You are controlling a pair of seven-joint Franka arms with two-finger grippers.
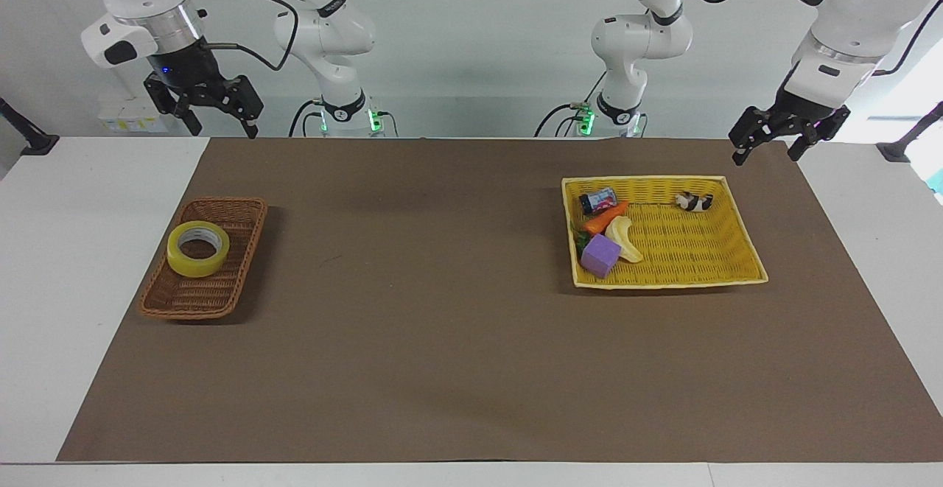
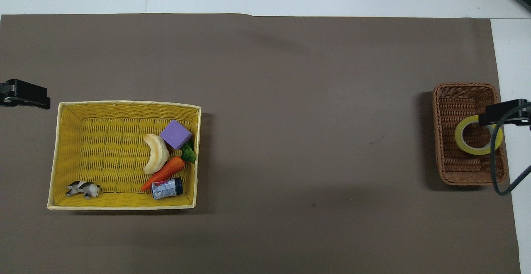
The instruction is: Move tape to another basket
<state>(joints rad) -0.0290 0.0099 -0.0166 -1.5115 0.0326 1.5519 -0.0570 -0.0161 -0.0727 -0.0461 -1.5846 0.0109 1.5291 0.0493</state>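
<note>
In the facing view the tape lies flat, hole up, in the brown basket at nine o'clock on the surface, resting in the half of the basket nearer the robots. The right tool hangs high at eleven o'clock, fingers spread wide and holding nothing, well clear of the roll. The left tool waits at two o'clock, just as open and empty, over the mat's corner by the yellow basket, which holds a few small toys and has plenty of bare weave. In the overhead view the tape sits at three o'clock inside the brown basket, and the tip of the right tool overlaps its rim only because it is raised above it. The left tool shows at nine o'clock, beside the yellow basket. The roll looks light and stiff, with a slick film face and a firmer cardboard core, so it should not crush or break. The likeliest hold is across one wall of the ring, one finger down the hole and one outside; gripping the whole roll from outside looks too wide and liable to slip.
</note>
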